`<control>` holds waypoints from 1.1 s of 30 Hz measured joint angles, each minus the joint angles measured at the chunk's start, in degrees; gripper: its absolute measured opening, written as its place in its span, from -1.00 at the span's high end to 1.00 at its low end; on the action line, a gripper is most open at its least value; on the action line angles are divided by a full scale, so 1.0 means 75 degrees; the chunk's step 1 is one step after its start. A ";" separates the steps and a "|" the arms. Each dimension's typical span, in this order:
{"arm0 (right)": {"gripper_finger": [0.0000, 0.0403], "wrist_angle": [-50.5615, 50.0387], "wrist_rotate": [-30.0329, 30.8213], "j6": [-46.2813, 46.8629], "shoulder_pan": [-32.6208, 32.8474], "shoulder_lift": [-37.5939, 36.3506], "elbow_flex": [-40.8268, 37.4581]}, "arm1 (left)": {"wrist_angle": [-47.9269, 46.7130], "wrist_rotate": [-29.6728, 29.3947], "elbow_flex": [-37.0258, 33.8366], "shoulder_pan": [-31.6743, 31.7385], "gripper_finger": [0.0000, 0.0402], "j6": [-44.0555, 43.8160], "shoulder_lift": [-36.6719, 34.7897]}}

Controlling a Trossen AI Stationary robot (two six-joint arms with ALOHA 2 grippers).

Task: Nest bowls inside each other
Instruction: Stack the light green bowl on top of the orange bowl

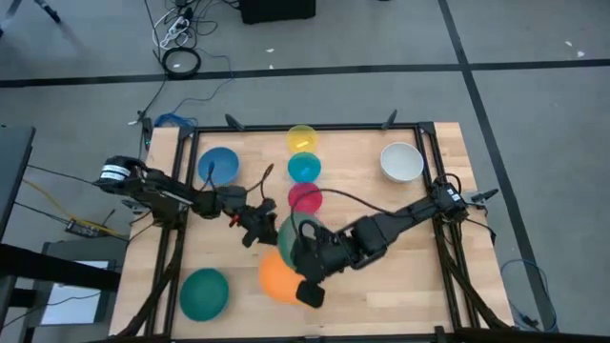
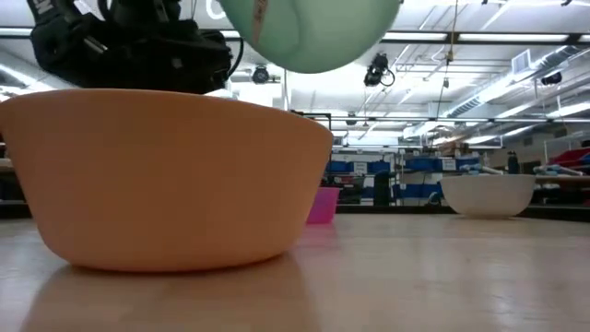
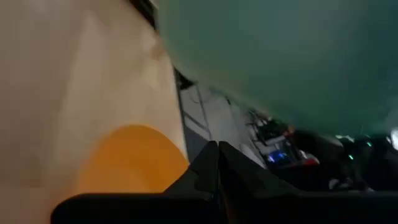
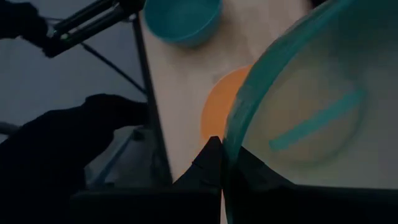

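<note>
a green bowl (image 4: 311,118) is held in the air above the orange bowl (image 1: 278,278) (near the table's front edge), its rim clamped by the right gripper (image 4: 219,163); the left gripper (image 3: 214,171) is held beside it, fingers together; another green bowl (image 1: 204,292) sits front-left.

One bowl (image 2: 309,32) hangs above another (image 2: 166,175) — a third (image 1: 204,293) sits left.
</note>
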 joint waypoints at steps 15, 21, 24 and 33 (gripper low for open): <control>1.00 0.2635 -0.0964 0.0249 -0.0016 0.0017 -0.1787 | -0.3231 -0.0025 -0.0007 0.1692 0.90 0.1167 -0.3045; 1.00 0.3369 -0.1336 0.0324 -0.0186 0.0020 -0.2498 | -0.3860 -0.0053 -0.0010 0.1911 0.90 0.1173 -0.4054; 1.00 0.3771 -0.1514 0.0505 -0.0263 0.0009 -0.2980 | -0.3927 -0.0091 -0.0008 0.1978 0.90 0.1073 -0.4416; 1.00 0.3157 -0.1609 0.0962 -0.0408 0.0013 -0.3597 | -0.4165 -0.0089 -0.0010 0.2000 0.90 0.1017 -0.4972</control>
